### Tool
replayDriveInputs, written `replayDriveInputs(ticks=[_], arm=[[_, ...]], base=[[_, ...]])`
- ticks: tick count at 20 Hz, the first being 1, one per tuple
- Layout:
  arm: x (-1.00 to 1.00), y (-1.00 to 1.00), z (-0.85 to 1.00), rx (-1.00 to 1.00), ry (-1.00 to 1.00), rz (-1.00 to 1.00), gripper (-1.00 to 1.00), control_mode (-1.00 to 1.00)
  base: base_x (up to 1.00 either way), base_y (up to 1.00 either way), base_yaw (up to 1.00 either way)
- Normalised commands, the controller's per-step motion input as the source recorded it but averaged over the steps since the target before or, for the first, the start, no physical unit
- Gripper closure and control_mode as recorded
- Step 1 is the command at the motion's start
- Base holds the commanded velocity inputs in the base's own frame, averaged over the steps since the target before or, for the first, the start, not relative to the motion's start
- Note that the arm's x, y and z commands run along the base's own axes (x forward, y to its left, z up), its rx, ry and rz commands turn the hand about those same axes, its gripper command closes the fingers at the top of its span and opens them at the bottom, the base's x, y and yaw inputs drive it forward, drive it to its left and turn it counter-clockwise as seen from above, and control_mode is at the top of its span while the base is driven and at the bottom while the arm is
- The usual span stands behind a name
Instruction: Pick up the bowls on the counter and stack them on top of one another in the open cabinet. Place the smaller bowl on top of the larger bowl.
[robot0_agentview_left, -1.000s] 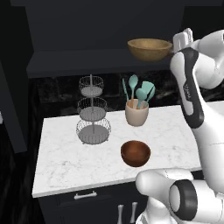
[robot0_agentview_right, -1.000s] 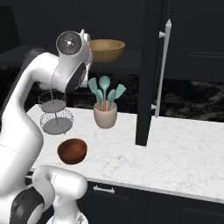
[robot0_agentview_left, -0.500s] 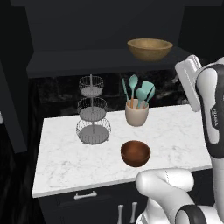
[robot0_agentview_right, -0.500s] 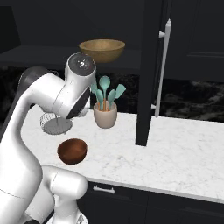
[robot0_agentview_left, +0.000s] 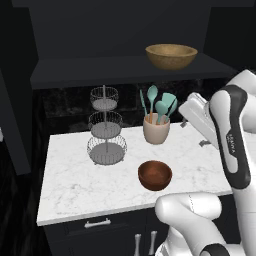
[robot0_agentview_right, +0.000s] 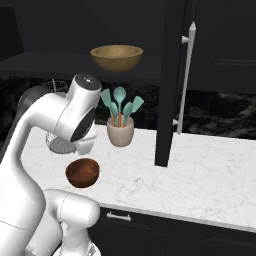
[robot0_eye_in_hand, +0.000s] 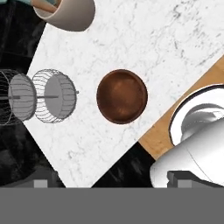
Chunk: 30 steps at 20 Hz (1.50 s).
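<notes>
Tan bowl: larger bowl (robot0_agentview_left: 171, 56) sits on the open cabinet (robot0_agentview_left: 125, 70) shelf, upright.
Dark bowl: smaller bowl (robot0_eye_in_hand: 121, 96) on the table (robot0_agentview_left: 75, 180), near the front edge, apart from everything.
Hand: hangs well above the smaller bowl, looking down at it; fingers spread wide, holding nothing.
Neighbours: utensil cup (robot0_agentview_left: 156, 129) behind the smaller bowl, tiered wire basket stand (robot0_agentview_left: 105, 132) to its left.

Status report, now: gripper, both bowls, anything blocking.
Gripper open, empty, high over the counter. Wide light tan wooden bowl on the open cabinet shelf; small dark reddish-brown wooden bowl on the marble, untouched. Beige utensil cup and wire stand nearby, not blocking.
</notes>
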Motion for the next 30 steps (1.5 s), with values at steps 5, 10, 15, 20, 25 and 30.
replayDriveInputs(ticks=[5, 10, 15, 20, 25, 30], arm=[[0.0, 0.13, -0.61, -0.07, 0.24, 0.21, -1.0, -1.0], [0.0, 0.03, -0.67, -0.05, 0.08, 0.16, -1.0, -1.0], [0.04, 0.0, -0.53, -0.01, 0.0, 0.1, -1.0, -1.0], [0.09, -0.01, -0.51, 0.0, 0.0, 0.08, -1.0, -1.0], [0.24, -0.02, -0.38, 0.0, 0.06, 0.09, -1.0, -1.0], [0.32, -0.09, -0.35, 0.0, 0.07, 0.11, -1.0, -1.0]], base=[[0.0, 0.0, 0.0], [0.0, 0.0, 0.0], [0.0, 0.0, 0.0], [0.0, 0.0, 0.0], [0.0, 0.0, 0.0], [0.0, 0.0, 0.0]])
